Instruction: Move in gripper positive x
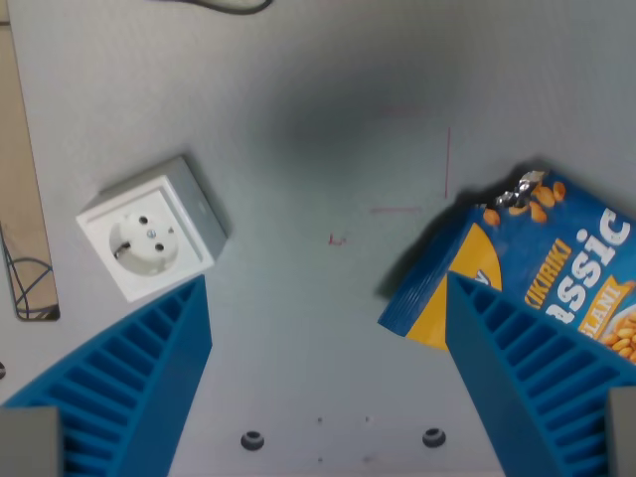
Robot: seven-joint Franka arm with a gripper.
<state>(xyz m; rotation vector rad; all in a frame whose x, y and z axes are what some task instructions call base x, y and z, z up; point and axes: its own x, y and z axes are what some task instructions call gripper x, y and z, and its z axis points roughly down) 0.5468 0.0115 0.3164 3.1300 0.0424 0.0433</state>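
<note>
In the wrist view my gripper (pixel 328 283) is open and empty, with its two blue ribbed fingers (pixel 129 388) at the lower left and lower right of the picture. It hangs above a grey table (pixel 328 119). A white wall socket box (pixel 151 238) lies on the table just beyond the left finger. A blue and yellow snack bag (pixel 517 258) with peanuts printed on it lies on the table at the right, partly hidden behind the right finger (pixel 537 378).
A black cable (pixel 234 5) crosses the top edge. A wooden strip (pixel 25 199) with thin wires runs along the wrist view's left edge. Faint red marks (pixel 397 209) are drawn on the table. Two dark screw holes (pixel 252 439) sit near the bottom.
</note>
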